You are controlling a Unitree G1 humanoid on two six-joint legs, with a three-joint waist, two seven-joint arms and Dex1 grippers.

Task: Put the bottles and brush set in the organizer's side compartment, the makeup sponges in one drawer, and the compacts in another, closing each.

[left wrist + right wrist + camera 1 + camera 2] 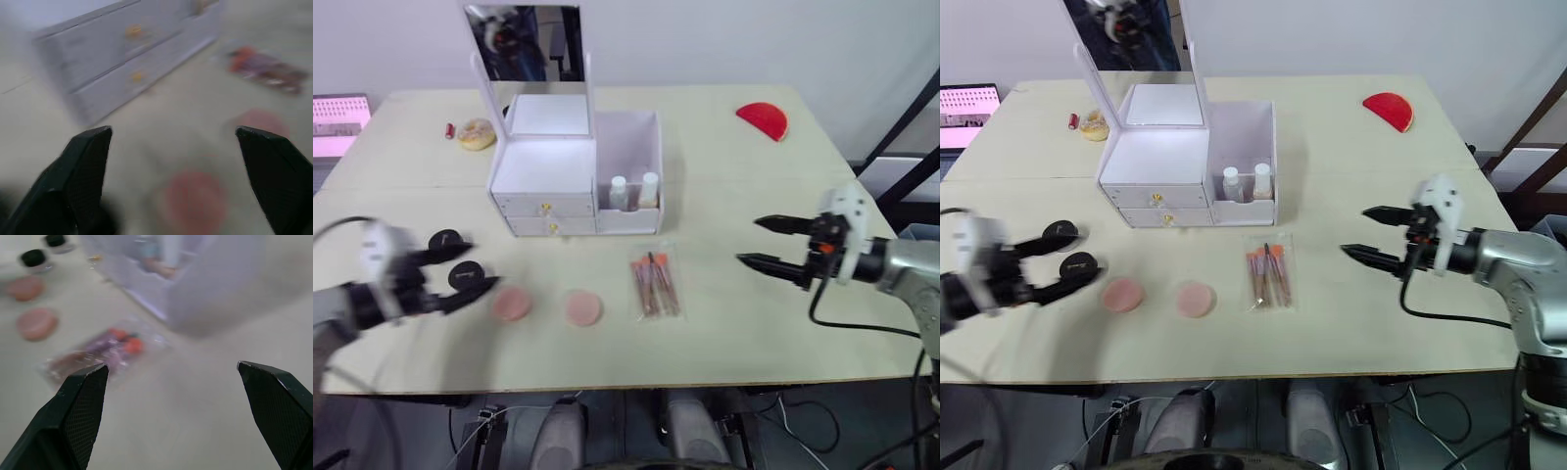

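Pale bench [724,196]: brush set [655,285] lies at nine o'clock from the wide-open, empty right claw [767,242], long axis twelve-to-six; left claw [460,266] open, empty.

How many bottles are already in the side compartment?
2: both bottles stand side by side in the organizer's side compartment, at its front. More could be hidden behind the walls.

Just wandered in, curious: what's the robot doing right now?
Both claws open, empty: left claw, right claw. Bottles already in side compartment; brush set on table, drawers shut. Nothing blocking.
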